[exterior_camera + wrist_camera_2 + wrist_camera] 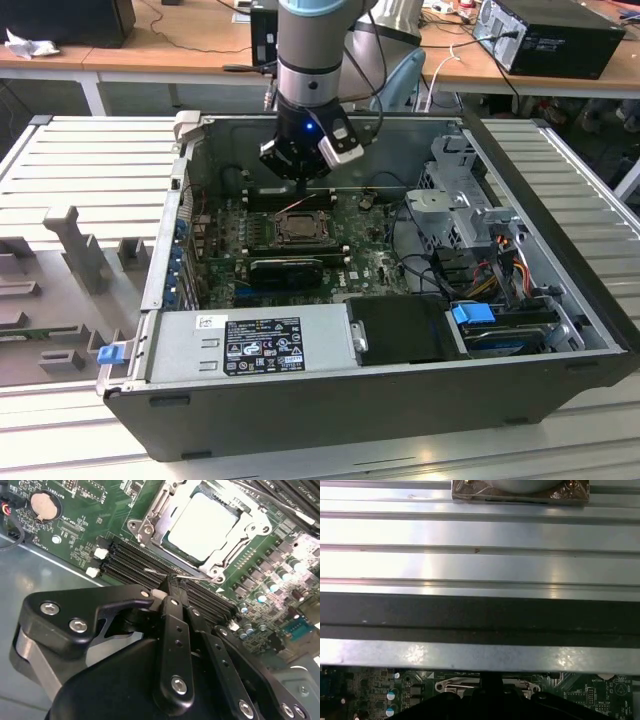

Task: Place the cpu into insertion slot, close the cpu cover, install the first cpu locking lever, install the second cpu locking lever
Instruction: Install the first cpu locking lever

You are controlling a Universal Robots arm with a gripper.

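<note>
The cpu (pixel 202 525) lies in the insertion slot (pixel 298 228), its pale metal face showing through the window of the cpu cover (pixel 227 555), which lies flat around it. A thin wire locking lever (pixel 155 572) sticks up at a slant from the socket's corner beside the black memory slots (pixel 125 562). My gripper (pixel 177 582) hangs just above the socket's far side (pixel 302 190) with its fingers (pixel 172 610) shut together, and their tips meet at that lever wire. I cannot tell whether they pinch the wire or only touch it.
The green motherboard (pixel 225 255) sits deep inside an open computer case (pixel 330 400), with a power supply (pixel 250 345) along the front and a drive cage with cables (pixel 470 215) on the exterior view's right. A coin battery (pixel 42 505) lies on the board. A ribbed metal table (pixel 480 535) surrounds the case.
</note>
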